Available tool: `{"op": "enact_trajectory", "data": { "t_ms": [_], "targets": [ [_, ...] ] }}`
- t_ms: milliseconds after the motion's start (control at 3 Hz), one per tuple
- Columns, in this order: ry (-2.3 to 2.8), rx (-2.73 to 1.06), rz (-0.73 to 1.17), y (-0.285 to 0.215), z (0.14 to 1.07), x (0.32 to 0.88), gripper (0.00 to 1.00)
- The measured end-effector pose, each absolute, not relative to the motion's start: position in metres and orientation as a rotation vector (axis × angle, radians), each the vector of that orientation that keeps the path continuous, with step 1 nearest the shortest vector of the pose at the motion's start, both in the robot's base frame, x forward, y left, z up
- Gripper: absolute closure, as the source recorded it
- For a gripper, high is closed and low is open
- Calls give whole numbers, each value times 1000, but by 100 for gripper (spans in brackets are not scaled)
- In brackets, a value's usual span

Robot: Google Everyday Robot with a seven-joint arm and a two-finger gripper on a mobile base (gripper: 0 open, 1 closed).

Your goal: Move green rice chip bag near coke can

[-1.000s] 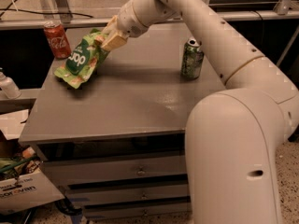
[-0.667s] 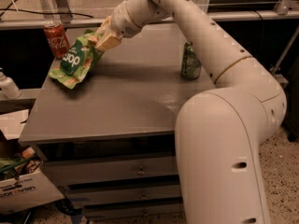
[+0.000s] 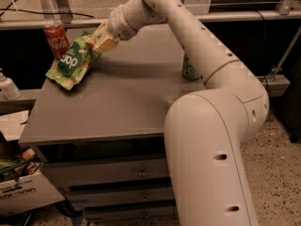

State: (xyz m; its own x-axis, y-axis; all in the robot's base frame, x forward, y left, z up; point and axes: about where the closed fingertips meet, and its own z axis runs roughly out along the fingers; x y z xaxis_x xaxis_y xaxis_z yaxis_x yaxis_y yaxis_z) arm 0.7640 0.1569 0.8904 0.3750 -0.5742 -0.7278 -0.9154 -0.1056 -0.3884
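Observation:
The green rice chip bag (image 3: 71, 63) is light green with a dark green circle and white lettering. It lies tilted at the far left of the grey tabletop (image 3: 117, 102), its lower end on the surface. My gripper (image 3: 99, 39) is shut on the bag's upper right corner. The red coke can (image 3: 56, 39) stands upright at the table's back left corner, just left of the bag and close to it. My white arm reaches in from the right across the table.
A green-patterned can (image 3: 189, 68) stands at the table's right side, partly hidden behind my arm. Drawers (image 3: 113, 173) sit below the tabletop. A cardboard box (image 3: 21, 189) and a white bottle (image 3: 7, 86) are on the left, off the table.
My gripper has carried the bag a little further left and down toward the coke can. The bag's lower end now rests on the table.

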Motion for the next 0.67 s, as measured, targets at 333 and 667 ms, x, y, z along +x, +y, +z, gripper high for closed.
{"op": "enact_trajectory", "data": {
  "t_ms": [333,667],
  "targets": [
    [1302,-1793,499,161,887,774,100],
    [1307,-1789,482,163,885,784,83]
  ]
}}
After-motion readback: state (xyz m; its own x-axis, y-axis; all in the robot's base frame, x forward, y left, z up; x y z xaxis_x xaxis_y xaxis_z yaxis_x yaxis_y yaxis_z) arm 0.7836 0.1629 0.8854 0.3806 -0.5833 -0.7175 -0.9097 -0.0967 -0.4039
